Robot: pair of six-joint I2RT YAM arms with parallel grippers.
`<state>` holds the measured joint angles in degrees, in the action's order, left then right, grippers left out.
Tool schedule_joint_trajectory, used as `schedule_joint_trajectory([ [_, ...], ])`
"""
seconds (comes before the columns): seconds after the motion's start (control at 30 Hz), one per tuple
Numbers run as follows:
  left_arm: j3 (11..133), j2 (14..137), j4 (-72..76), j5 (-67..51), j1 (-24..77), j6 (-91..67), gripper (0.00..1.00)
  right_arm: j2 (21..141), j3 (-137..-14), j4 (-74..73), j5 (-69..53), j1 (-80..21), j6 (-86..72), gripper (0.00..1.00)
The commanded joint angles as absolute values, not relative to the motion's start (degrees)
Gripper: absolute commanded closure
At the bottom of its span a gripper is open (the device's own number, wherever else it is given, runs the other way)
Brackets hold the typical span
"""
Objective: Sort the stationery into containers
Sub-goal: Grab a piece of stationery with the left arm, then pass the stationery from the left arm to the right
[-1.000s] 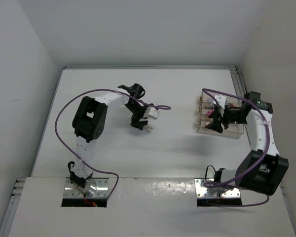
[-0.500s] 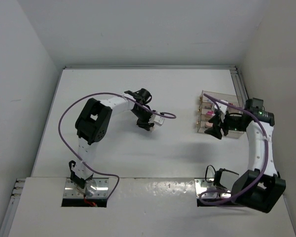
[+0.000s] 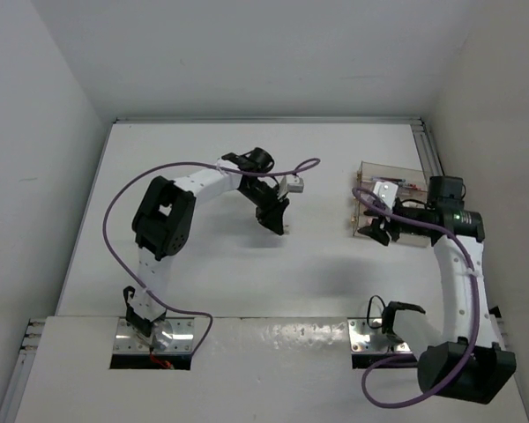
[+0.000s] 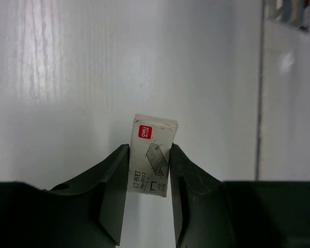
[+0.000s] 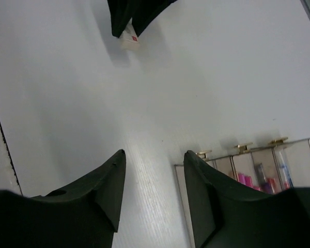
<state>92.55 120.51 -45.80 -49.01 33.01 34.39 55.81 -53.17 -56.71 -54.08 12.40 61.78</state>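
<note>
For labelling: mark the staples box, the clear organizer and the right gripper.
staples box (image 4: 151, 155), left wrist view, printed face.
clear organizer (image 5: 222, 168), right wrist view, see-through wall.
right gripper (image 5: 154, 155), right wrist view, midway between fingertips.

We see a wide stretch of bare counter between the left gripper and the clear box, open to pass through. The left gripper, clamped on a small white box, stands over mid-counter as the one obstacle there. The right gripper, its jaws apart with nothing between them, hangs at the clear box's left side and blocks that approach. A purple cable loops over the same end. The right wall stands near the clear box, leaving little room beyond it.
</note>
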Motion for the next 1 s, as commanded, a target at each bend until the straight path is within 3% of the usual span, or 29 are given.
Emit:
schedule_joint_trajectory([
  [0.0,93.79,114.44,-43.96,-61.08,32.96,17.78,1.00,55.46,-54.49,-50.99,-51.96,6.00,57.75,0.53],
  [0.2,91.15,112.32,-37.36,-65.11,33.31,7.74,1.00,60.10,-57.48,-44.22,-38.07,-14.74,50.28,0.55],
  [0.4,87.81,112.59,-34.90,-73.37,32.96,4.75,1.00,63.19,-54.14,-34.90,-28.66,-28.63,53.16,0.46],
  [0.97,83.58,110.13,-25.49,-82.53,32.87,-4.04,1.00,71.98,-57.74,-33.66,-32.08,-33.22,56.43,0.45],
])
